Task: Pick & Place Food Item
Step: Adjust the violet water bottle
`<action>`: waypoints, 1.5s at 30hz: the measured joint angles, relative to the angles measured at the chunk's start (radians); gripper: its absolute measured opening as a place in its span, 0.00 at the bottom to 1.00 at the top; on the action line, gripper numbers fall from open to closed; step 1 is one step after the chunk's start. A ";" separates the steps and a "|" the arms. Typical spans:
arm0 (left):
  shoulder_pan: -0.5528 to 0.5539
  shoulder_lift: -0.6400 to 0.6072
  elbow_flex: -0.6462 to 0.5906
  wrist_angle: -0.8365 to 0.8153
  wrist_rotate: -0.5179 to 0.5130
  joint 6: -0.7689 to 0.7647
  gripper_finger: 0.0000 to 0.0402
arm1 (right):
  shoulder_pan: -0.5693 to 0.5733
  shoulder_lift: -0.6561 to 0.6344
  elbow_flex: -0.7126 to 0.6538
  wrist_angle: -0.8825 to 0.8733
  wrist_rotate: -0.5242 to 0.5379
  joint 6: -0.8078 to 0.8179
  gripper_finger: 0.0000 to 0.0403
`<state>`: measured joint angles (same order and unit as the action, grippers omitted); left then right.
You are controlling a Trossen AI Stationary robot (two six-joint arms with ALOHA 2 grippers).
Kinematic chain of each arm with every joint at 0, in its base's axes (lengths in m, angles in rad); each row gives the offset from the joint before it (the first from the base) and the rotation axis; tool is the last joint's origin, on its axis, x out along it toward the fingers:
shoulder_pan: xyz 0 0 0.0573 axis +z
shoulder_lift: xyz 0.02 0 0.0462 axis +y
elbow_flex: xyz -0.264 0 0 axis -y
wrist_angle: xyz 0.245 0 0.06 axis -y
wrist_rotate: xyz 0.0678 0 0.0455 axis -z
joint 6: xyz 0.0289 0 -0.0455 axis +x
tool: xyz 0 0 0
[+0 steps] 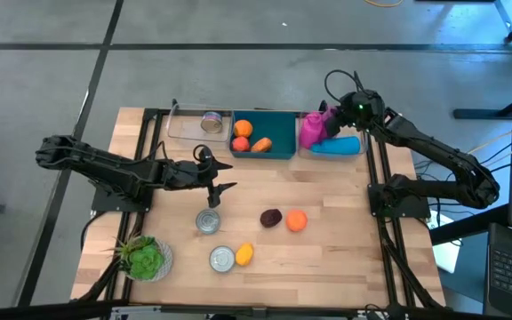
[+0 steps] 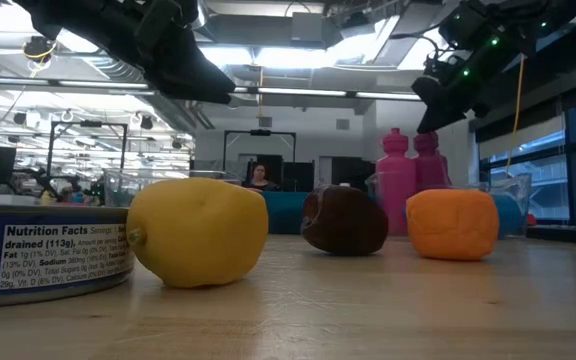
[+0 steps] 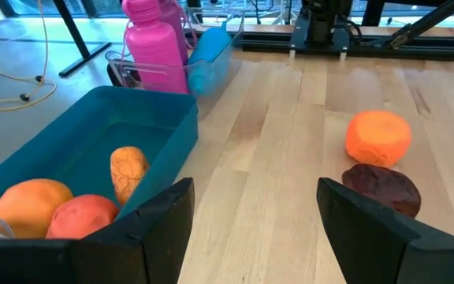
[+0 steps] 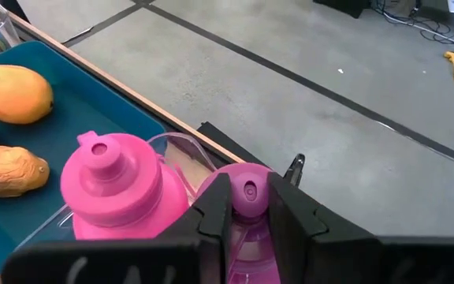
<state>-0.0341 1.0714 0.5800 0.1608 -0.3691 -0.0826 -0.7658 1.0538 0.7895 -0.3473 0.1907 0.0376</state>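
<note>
"Nutrition Facts", "drained (113g)" on can [image 2: 38,262] label

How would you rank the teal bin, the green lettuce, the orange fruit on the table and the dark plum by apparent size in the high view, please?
1. Teal bin, clearly largest.
2. Green lettuce.
3. Orange fruit and dark plum: they lie side by side and look about alike, so I would not rank them.

Grey concrete floor [image 1: 238,71] with dark seams; bright ceiling lights [image 2: 288,92] overhead.
</note>
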 joint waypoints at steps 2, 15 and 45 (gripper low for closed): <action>0.000 0.000 0.000 0.000 0.000 0.000 0.65 | 0.000 0.000 0.000 0.000 0.000 0.000 0.14; 0.000 0.000 0.000 0.000 0.000 0.000 0.65 | 0.000 -0.002 0.003 0.007 0.005 -0.013 0.14; 0.000 0.000 0.000 0.000 0.007 -0.008 0.65 | 0.000 0.080 0.035 0.003 -0.030 -0.023 0.18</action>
<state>-0.0345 1.0714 0.5800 0.1608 -0.3621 -0.0910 -0.7662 1.1339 0.8249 -0.3444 0.1611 0.0145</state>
